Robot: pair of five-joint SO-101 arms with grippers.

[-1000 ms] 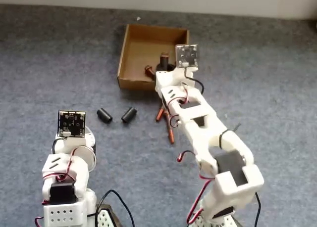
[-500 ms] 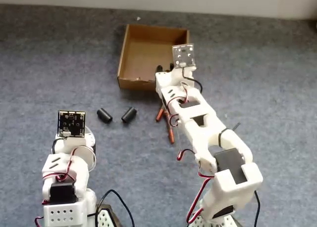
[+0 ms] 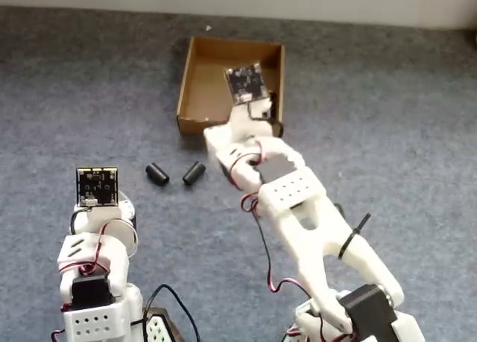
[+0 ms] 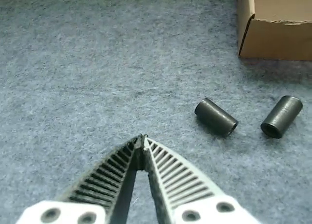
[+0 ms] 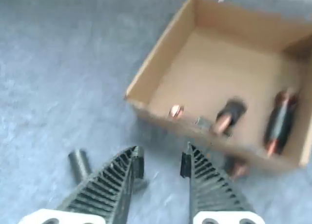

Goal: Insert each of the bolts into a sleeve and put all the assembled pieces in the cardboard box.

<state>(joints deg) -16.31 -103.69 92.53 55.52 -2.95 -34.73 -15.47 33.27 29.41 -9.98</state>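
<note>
Far across the bench [image 3: 89, 74], the cardboard box [image 3: 195, 124] sits open-topped where the arms can reach it, and it already holds finished work. One assembled piece [image 5: 228, 115], a copper bolt pushed into a black sleeve, lies on the box floor, and a second assembled piece [image 5: 279, 121] lies near it. A small copper bit [image 5: 175, 111] sits against the near wall, too blurred to name.

Over the bench just near of that wall hangs the right pincer [image 5: 162, 158], its jaws parted with nothing between them. That suits an arm with nothing to carry that must fetch the next part. Just outside the wall lies a dark and copper thing [image 5: 235, 168], probably a loose bolt waiting for its sleeve.

Two empty sleeves, the left sleeve [image 3: 156, 174] and the right sleeve [image 3: 194, 172], lie on their sides on the bench just near of the box's left corner. They are close together but not touching.

Near and left of them the left pincer [image 4: 142, 140] hovers low over bare bench, jaws pressed together and empty. I judge it parked, ready to steady a sleeve. Two pairings seem left to do.
</note>
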